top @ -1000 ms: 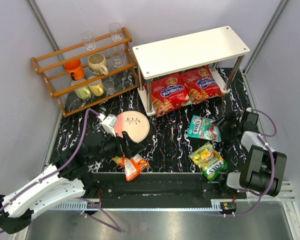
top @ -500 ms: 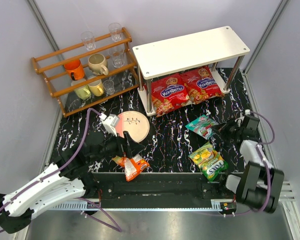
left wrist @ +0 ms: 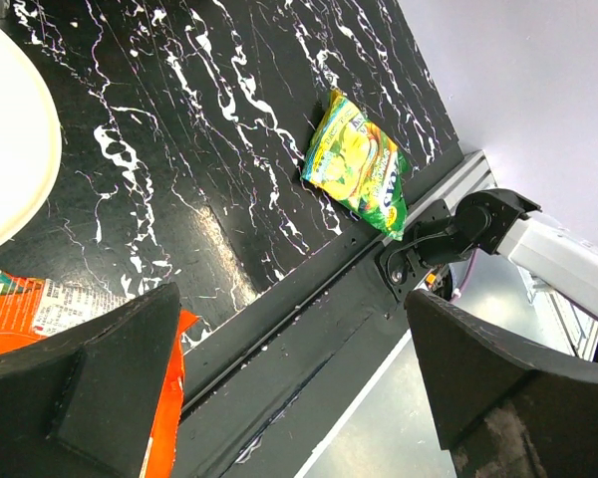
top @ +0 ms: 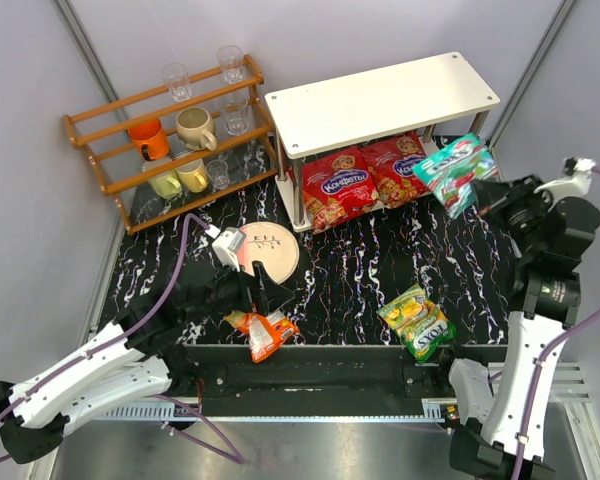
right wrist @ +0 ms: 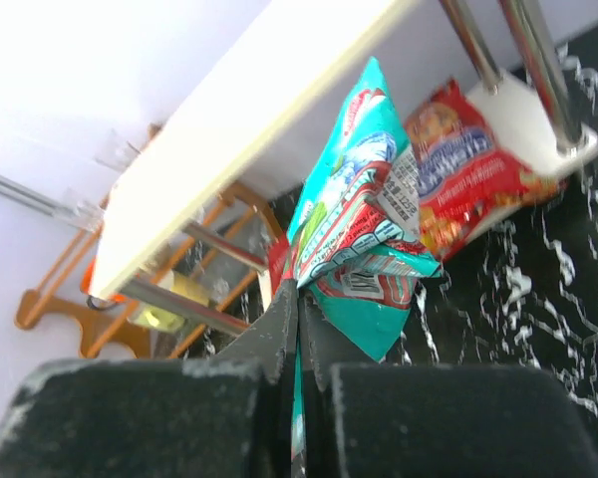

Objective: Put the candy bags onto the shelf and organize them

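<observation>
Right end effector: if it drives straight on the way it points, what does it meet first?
The end effector pinches the teal bag, which leads toward the shelf end: probably its top board edge, else the red bag below. Depth unclear.

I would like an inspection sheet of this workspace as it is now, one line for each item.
Surface: black marbled table top, no spill seen.
Job's things: two red bags on the lower tier of the white shelf; yellow-green bag and orange bag on the table; teal bag held in the air at the shelf's right end.
Clutter: wooden rack with cups and glasses; round plate.
End effectors: left end effector open, close to the orange bag; right end effector shut on the teal bag.
Cables: purple cable loops free beside the left arm.
Surroundings: pale walls.
</observation>
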You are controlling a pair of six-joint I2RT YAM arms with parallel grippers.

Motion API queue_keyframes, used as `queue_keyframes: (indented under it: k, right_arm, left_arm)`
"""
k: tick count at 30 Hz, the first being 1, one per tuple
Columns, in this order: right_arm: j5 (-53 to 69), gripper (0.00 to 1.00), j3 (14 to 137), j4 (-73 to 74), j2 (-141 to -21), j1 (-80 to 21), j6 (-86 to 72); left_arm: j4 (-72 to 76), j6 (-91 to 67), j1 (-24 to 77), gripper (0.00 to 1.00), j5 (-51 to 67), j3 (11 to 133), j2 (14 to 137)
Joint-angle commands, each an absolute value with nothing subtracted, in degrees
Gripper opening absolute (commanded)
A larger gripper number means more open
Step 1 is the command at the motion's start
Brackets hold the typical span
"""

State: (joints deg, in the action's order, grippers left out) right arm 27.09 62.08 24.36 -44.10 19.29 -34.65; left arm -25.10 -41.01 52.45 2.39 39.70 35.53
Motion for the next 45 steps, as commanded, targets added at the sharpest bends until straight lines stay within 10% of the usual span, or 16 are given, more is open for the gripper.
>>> queue_keyframes:
  k: [1,18,45]
  right_arm:
    - [21.19,0.0,76.07,26.19,-47.8,19.51,-35.77]
    - [22.68,0.0,89.2,-4.39,-77.67,19.42,-46.67]
    - [4.49,0.0,95.73,-6.15,-94.49,5.98,-42.45]
  left_arm:
    - [-21.89,-40.78,52.38,0.99,3.78,39.99,35.95]
    - [-21.62,-40.08,52.38,0.99,2.55,40.08,36.39]
    - [-23.55,-40.52,52.38,0.99,1.23,38.58,34.72]
